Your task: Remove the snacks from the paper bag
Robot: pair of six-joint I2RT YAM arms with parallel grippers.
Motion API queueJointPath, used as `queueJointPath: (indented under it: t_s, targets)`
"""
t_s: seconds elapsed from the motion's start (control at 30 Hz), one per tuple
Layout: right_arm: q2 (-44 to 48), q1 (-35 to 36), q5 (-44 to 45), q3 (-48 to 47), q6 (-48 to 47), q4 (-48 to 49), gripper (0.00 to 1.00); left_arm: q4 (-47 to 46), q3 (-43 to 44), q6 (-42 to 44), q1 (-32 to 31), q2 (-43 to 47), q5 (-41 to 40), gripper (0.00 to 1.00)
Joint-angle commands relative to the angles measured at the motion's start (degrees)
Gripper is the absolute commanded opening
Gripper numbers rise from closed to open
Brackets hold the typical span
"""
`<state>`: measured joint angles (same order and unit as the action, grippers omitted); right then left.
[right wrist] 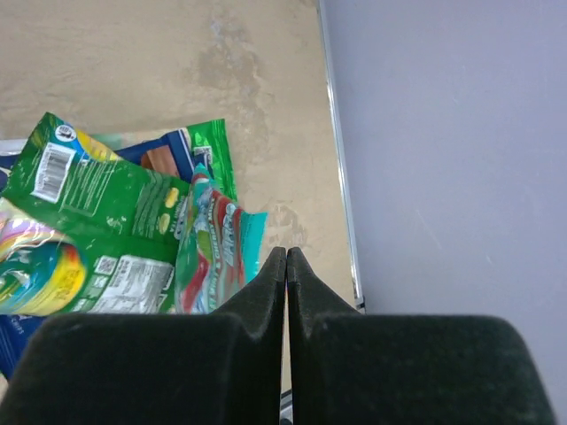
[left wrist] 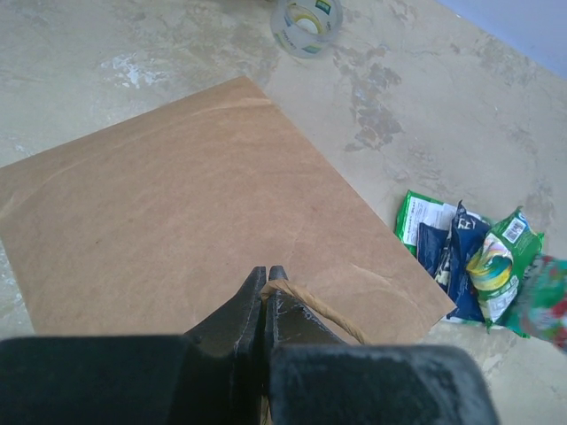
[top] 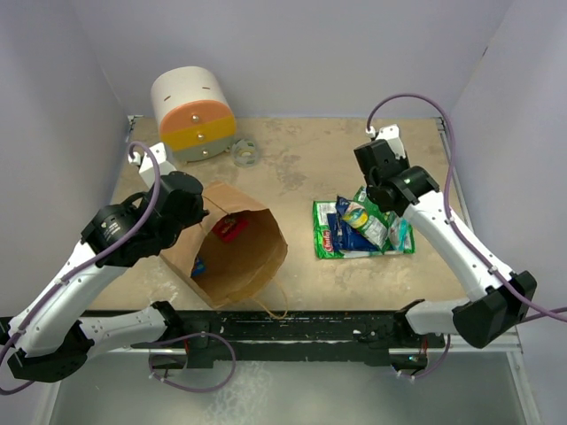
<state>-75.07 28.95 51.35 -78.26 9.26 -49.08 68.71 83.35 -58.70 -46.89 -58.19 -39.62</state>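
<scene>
Bag: the paper bag (top: 255, 266) sits on the near-left part of the surface (top: 292, 168), with its mouth gaping upward.
Left arm: the left pincer (left wrist: 266, 273) is at the bag's far-left rim, jaws together. The twisted handle (left wrist: 314, 310) runs in at the tips, so it looks pinched there and seems to keep the mouth up.
Inside the bag: a red packet (top: 229, 227) lies against the far inner wall. A blue packet (top: 198, 264) lies deeper, on the left side. Both are well below the left pincer.
Already out: a pile (top: 363, 228) of green, blue and teal packets lies flat, well apart to the right of the bag.
Right arm: the right pincer (right wrist: 286, 255) has its jaws together with nothing between them, and hangs over the pile's right edge, near the side wall.
Deciding relation: the left arm is nearer the two packets but looks busy with the bag. The free right pincer would have to cross leftward past the pile and enter the mouth from above.
</scene>
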Motion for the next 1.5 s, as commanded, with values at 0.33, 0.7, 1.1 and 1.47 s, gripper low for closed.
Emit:
queueJointPath:
  t_s: [0.33, 0.7, 1.1, 1.47]
  targets:
    - [-10.3, -0.9, -11.6, -3.7, 0.6, 10.9, 0.00, -1.0, 1.3, 1.9, 0.2, 1.8, 1.5, 0.00]
    - [-9.6, -0.8, -34.8, -4.0, 5.4, 11.1, 0.31, -5.1, -0.8, 5.8, 0.2, 4.6, 5.6, 0.01]
    - [7.1, 13.4, -59.8, 8.4, -1.1, 38.6, 0.54, -3.7, -5.2, 4.3, 0.2, 9.2, 10.9, 0.00]
    - [13.7, 35.6, -73.3, 20.1, -37.3, 46.7, 0.64, 1.3, -5.0, 0.3, 0.2, 13.3, 10.2, 0.00]
